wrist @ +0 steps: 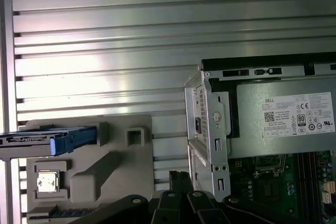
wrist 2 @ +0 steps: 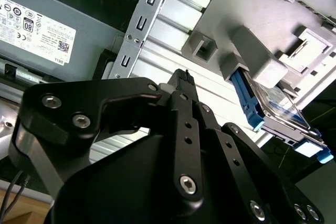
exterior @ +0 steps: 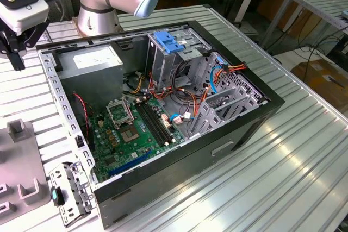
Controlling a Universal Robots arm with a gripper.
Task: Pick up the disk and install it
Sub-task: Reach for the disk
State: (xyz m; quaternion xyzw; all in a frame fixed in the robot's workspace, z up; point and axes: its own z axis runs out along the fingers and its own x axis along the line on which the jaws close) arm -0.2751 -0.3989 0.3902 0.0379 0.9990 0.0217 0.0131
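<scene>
Fingers point(wrist 2: 185, 109) together and empty, apart from disk point(wrist 2: 277, 109) standing in grey holder point(wrist 2: 236, 3); descending unopened could strike its blue rail point(wrist 2: 245, 100).

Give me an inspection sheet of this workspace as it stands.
Surface: slatted aluminium table bearing an open computer case.
Job's things: disk sits in the grey fixture, not yet picked up.
Clutter: loose metal bracket beside the case.
Grippers: gripper shut, empty, apart from the disk.
Cables: orange and red leads inside the case.
Surroundings: another slatted table beyond.
</scene>
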